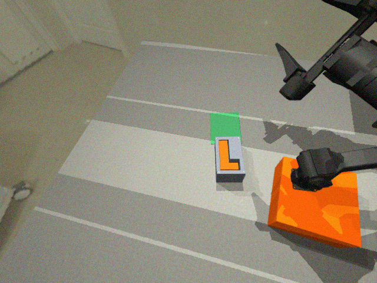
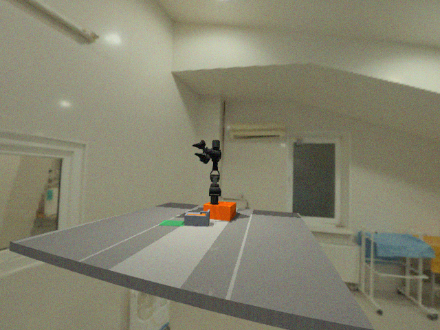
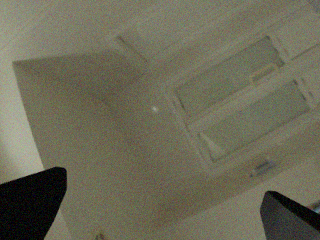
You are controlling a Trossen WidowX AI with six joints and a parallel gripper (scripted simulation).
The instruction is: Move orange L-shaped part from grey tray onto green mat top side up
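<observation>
The orange L-shaped part [image 1: 224, 153] [image 2: 196, 214] lies level in the pocket of the grey tray [image 1: 235, 149] [image 2: 196, 221]. In the top view its long leg points toward the green mat [image 1: 225, 126] [image 2: 171, 223], and its short foot is at the far end from the mat. The mat lies flat beside the tray, with nothing on it. My gripper [image 1: 299, 22] [image 2: 194, 149] [image 3: 165, 192] is open and empty, high above the table and away from the tray. The wrist view shows only the two fingers and the room, no part or tray.
The arm stands on a large orange block [image 1: 304, 213] [image 2: 227, 212], to the right of the tray in the top view. The striped grey table [image 1: 136, 146] [image 2: 269, 269] carries the tray, mat and block. Arm shadows fall on the table near the block.
</observation>
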